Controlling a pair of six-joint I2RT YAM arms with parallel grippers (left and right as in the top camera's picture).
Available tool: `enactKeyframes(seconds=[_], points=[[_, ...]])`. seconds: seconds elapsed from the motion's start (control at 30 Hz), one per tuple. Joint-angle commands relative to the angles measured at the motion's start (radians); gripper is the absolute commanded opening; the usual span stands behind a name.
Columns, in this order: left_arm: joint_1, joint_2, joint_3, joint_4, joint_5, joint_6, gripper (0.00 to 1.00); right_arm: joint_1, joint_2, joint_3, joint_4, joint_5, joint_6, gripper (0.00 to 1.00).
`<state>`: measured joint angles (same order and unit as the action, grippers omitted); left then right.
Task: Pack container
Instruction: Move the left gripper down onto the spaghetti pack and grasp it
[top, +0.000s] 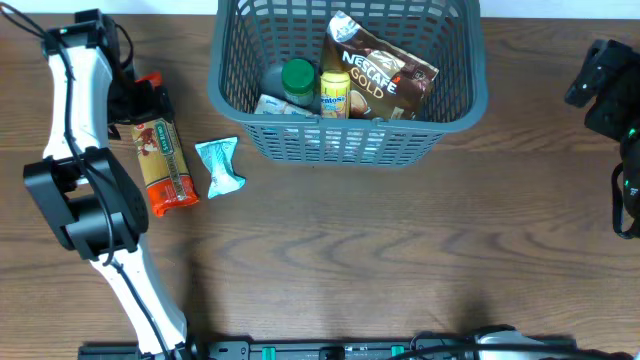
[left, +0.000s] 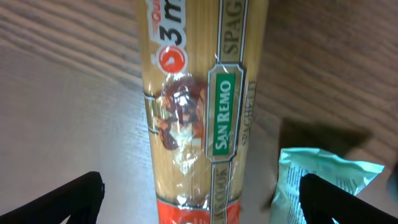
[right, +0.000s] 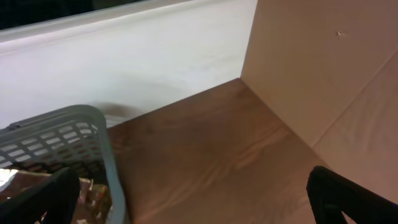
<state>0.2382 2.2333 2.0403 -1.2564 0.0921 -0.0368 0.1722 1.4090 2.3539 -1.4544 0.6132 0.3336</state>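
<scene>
Overhead: container (top: 345, 140) upright, mouth up — long axis unclear (top cropped).

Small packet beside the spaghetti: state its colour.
The small packet is teal, shown best in the overhead view.

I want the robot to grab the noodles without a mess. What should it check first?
1. Left tool open: ok, fingers wide.
2. Spaghetti packet between the fingers: ok, roughly centred.
3. Teal packet clear of the fingers: not ok, it lies right beside one.
4. Room in the basket: ok, it looks not yet full.
5. Right tool out of the way: ok, open, off beside the basket.
</scene>
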Motion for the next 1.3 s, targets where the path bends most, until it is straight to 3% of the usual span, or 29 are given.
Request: enactKeyframes(seconds=[0.0, 0.37, 1.27], points=[[0.018, 0.010, -0.029, 0.015, 0.058, 0.029, 0.98, -0.008, -0.001, -0.002, -0.002, 0.003, 0.014, 0.99], [0.019, 0.010, -0.171, 0.109, 0.058, 0.050, 0.98, -0.008, -0.001, -0.002, -0.002, 0.003, 0.014, 0.99], [0.018, 0.010, -0.325, 0.276, 0.047, -0.055, 0.99, -0.008, -0.001, -0.002, -0.002, 0.003, 0.014, 0.99]])
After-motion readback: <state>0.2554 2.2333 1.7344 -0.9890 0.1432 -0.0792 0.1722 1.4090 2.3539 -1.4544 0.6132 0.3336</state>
